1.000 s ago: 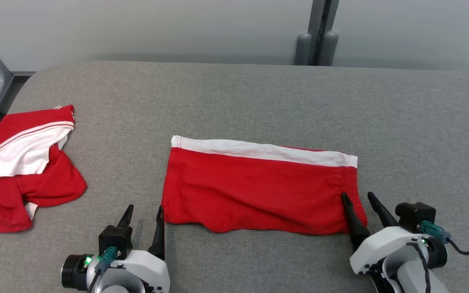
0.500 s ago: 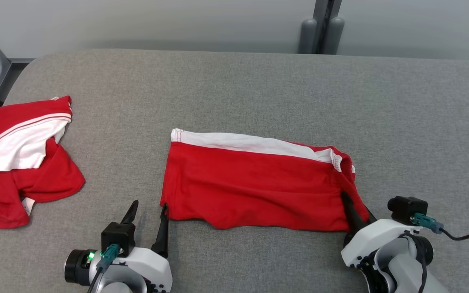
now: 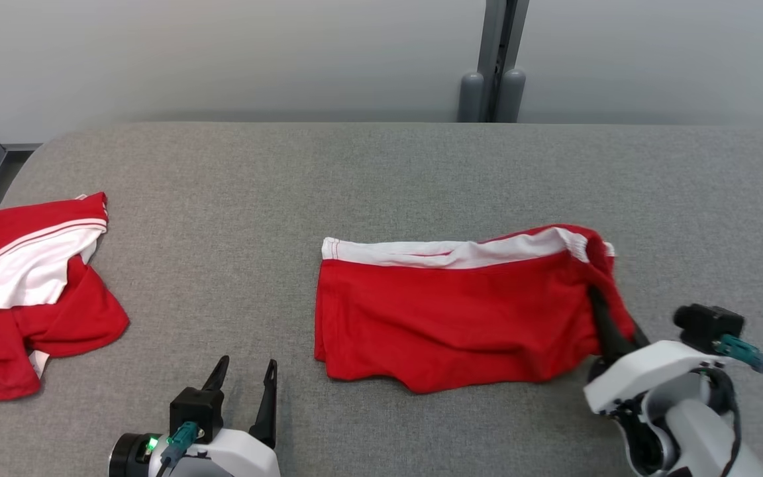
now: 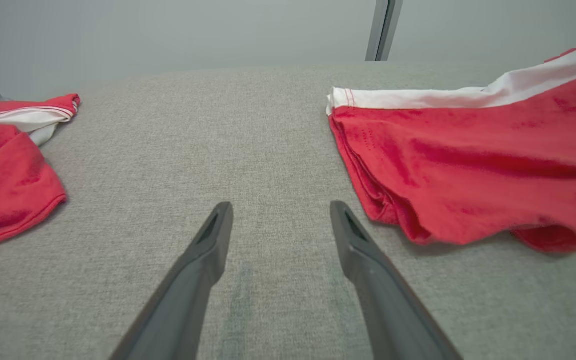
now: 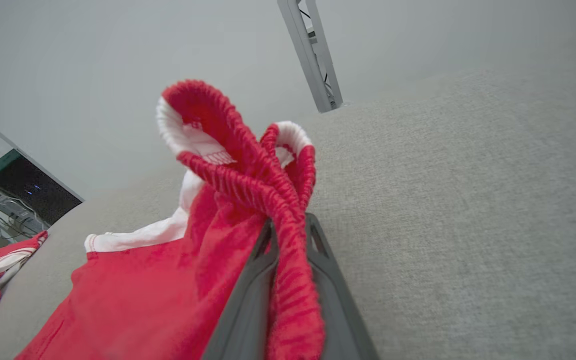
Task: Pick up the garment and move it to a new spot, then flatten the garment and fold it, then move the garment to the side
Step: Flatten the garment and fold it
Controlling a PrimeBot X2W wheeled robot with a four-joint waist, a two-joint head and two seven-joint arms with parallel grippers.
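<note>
While right end effector (image 5: 289, 221) pinches shorts (image 3: 448, 318) at waistband (image 5: 248, 150) corner, lifted off tabletop (image 3: 381, 179), rest lies well right of red heap (image 3: 30, 291). Left end effector (image 3: 247, 361) wide, empty, between heap and shorts. I judge risk: one-corner drag bunches cloth; thin pinch slips.

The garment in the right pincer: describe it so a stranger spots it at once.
On the grey padded table, look right of centre. The red shorts lie spread out, white side stripe along the far edge. Unlike the crumpled red-and-white garment at the table's left edge, their right end is pinched up by the right pincer.
</note>
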